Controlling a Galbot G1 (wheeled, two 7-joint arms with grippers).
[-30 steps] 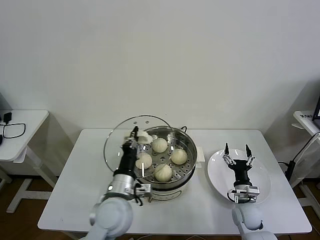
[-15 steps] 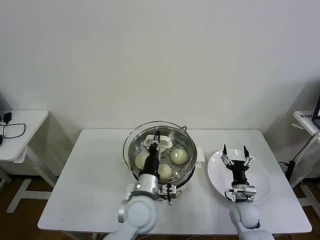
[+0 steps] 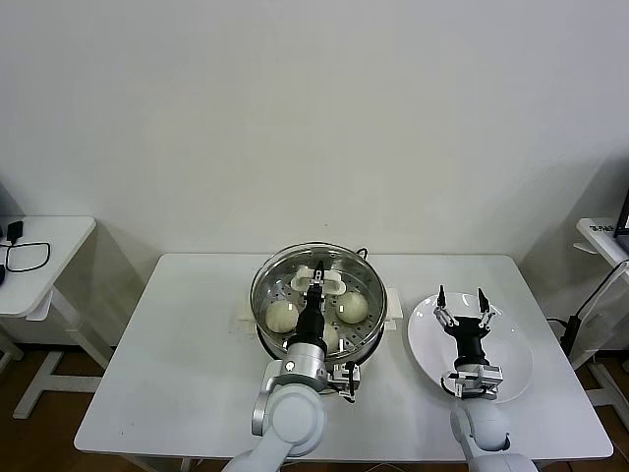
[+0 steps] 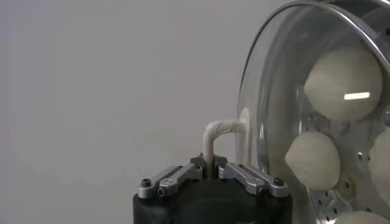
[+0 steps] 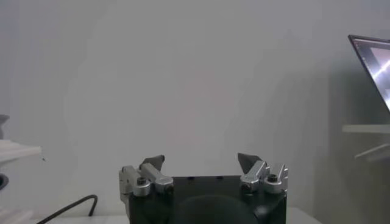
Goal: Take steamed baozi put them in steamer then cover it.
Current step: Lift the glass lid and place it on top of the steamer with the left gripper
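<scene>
1. While you look down from the head view, the steamer (image 3: 319, 339) sits near the centre of the white surface (image 3: 167, 374), with the cover (image 3: 270, 280) lying over its top and its metal rim lined up with the pot's rim.
2. Your left gripper (image 3: 315, 295) stands over the middle of the steamer, clamped on the cover's whitish handle (image 3: 316, 279); the left wrist view shows that handle (image 4: 219, 131) pinched between the closed fingers.
3. Through the glass you can see the steamed baozi (image 3: 282, 316) resting on the perforated tray: one at 9 o'clock from the gripper, one (image 3: 354, 307) at 3 o'clock, and part of another just below the arm at 6 o'clock.
4. In the left wrist view, three buns (image 4: 343, 84) show behind the glass, with the edge of a further one at the frame's border.
5. At 3 o'clock from the steamer, right beside it, a white plate (image 3: 516, 369) lies on the surface.
6. Your right gripper (image 3: 460, 305) hangs above that plate, holding nothing, its fingers (image 5: 153, 163) spread apart.
7. At 9 o'clock, beyond the surface's edge, a side table (image 3: 39, 270) carries a black cable (image 3: 25, 258).
</scene>
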